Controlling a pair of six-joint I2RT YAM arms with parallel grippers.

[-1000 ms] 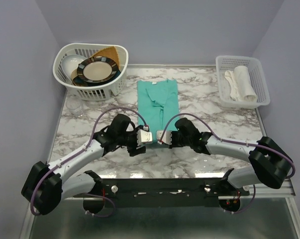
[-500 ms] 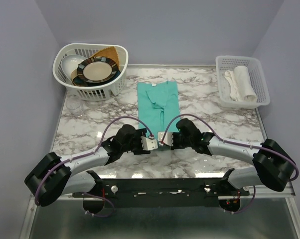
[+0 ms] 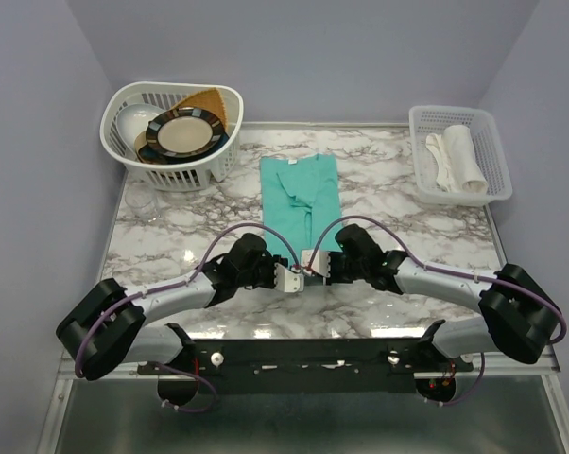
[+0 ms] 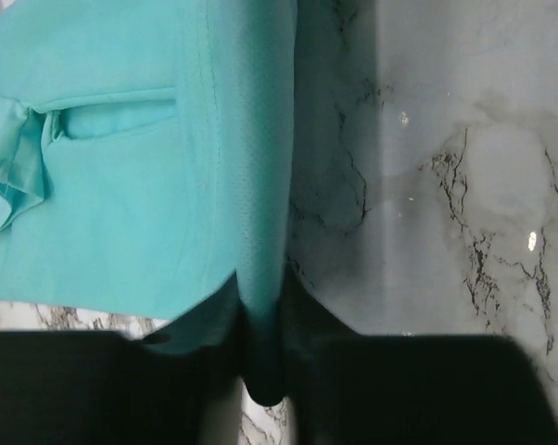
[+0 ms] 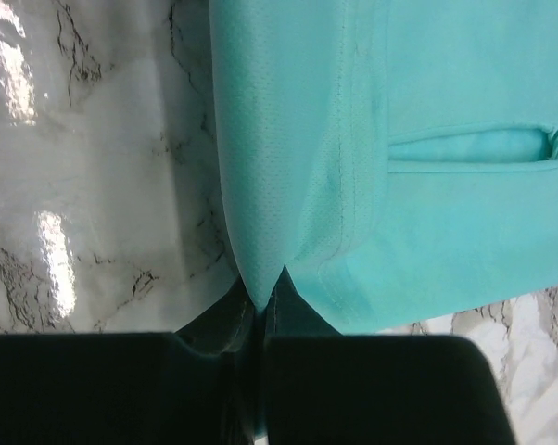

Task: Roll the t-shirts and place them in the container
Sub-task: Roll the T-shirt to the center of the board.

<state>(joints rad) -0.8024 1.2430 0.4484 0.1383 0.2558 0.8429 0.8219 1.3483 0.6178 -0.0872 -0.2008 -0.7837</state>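
Observation:
A teal-green t-shirt (image 3: 300, 194), folded into a long narrow strip, lies in the middle of the marble table. Both grippers meet at its near hem. My left gripper (image 3: 294, 276) is shut on a raised ridge of the hem; in the left wrist view the t-shirt (image 4: 131, 185) spreads to the left and the gripper (image 4: 262, 311) pinches its right edge. My right gripper (image 3: 315, 265) is shut on the hem beside it. In the right wrist view a pointed fold of the t-shirt (image 5: 427, 185) runs down into that gripper (image 5: 261, 289).
A white laundry basket (image 3: 124, 149) holding plates (image 3: 181, 134) stands at the back left, with a clear glass (image 3: 143, 204) in front of it. A white tray basket (image 3: 492, 142) with a rolled white cloth (image 3: 456, 161) sits at the back right.
My left arm has swung right to the shirt's near hem and its jaws have shut on the fabric. The right gripper has kept its grip with little movement.

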